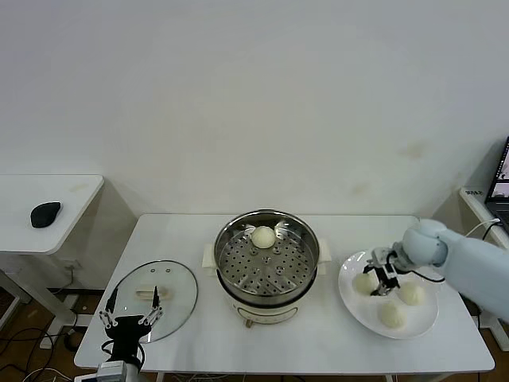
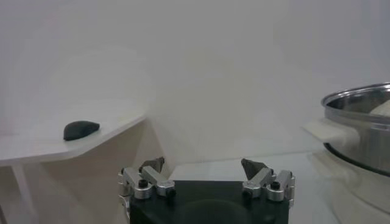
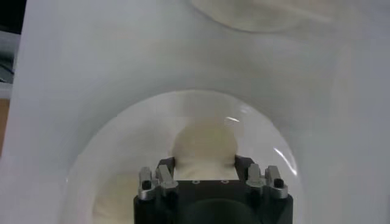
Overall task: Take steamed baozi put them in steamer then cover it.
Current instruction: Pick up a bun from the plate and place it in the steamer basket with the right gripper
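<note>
The steamer [image 1: 307,239] stands mid-table with one baozi [image 1: 263,236] on its perforated tray; its steel wall [image 2: 359,125] also shows in the left wrist view. On the white plate [image 1: 351,305] at the right lie three more baozi, two of them free [image 1: 412,294] [image 1: 392,315]. My right gripper [image 1: 384,283] is down on the plate, shut on the third baozi [image 1: 364,282], whose sides touch both fingers [image 3: 204,143]. The cover [image 1: 171,286] lies flat on the table at the left. My left gripper [image 1: 130,312] hangs open by the cover's near edge, holding nothing [image 2: 203,164].
A low side table [image 1: 71,199] with a black mouse [image 1: 45,213] stands to the far left, also seen in the left wrist view [image 2: 80,129]. A dark screen [image 1: 503,179] sits at the far right edge. The wall runs behind the table.
</note>
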Available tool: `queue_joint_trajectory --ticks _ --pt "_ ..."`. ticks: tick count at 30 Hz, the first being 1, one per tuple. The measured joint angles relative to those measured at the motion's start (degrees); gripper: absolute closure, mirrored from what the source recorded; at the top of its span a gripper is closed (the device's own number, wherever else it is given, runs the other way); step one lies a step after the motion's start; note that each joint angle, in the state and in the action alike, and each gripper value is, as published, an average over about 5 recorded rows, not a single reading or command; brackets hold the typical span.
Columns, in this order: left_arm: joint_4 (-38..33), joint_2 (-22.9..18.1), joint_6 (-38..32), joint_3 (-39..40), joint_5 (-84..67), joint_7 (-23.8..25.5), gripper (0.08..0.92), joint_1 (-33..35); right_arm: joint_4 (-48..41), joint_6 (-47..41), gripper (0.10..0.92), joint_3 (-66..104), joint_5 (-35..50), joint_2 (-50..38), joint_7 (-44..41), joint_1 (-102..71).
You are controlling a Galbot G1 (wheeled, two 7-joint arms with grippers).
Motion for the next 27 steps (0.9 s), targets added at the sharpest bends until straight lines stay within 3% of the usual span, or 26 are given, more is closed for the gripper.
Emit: queue_joint_trajectory --ticks 11,27 --pt "0.1 1.0 0.6 0.8 -0.7 0.1 0.177 -1.0 4.7 -4.3 0.404 -12.0 10.4 2.5 0.8 21.5" --pt "0.6 1.4 0.7 -0.8 -2.2 0.1 0.177 -1.1 3.8 -14.7 0.397 -20.9 29.1 23.3 8.7 31.8"
